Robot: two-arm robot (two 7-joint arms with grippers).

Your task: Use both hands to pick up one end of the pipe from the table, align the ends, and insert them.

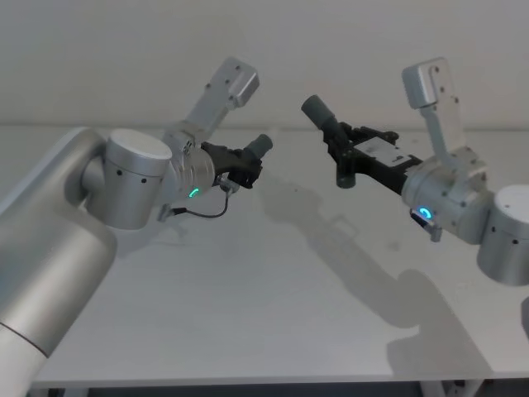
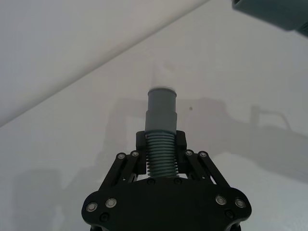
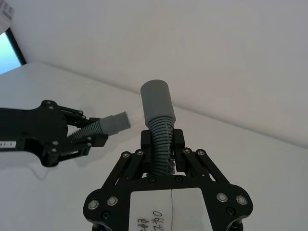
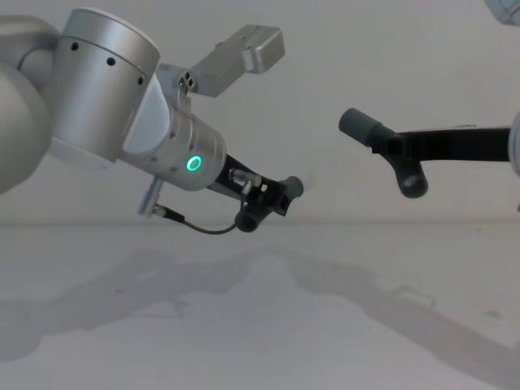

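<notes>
Black left gripper (image 1: 248, 165) clamps whitish-tipped grey pipe (image 1: 263, 145) | black right gripper (image 1: 337, 142), 3 o'clock, clamps grey socket pipe (image 1: 316, 110) | angled axes may jam

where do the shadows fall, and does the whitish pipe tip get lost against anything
Head view: soft grey shadows stretch across the table, with no glare. Left wrist view: the whitish tip of the pipe piece in the left gripper nearly melts into the pale table.

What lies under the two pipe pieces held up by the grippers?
Bare table with shadows. The left gripper holds one pipe piece aloft, the right gripper the other piece. Each grip hides part of the ribbed section.
</notes>
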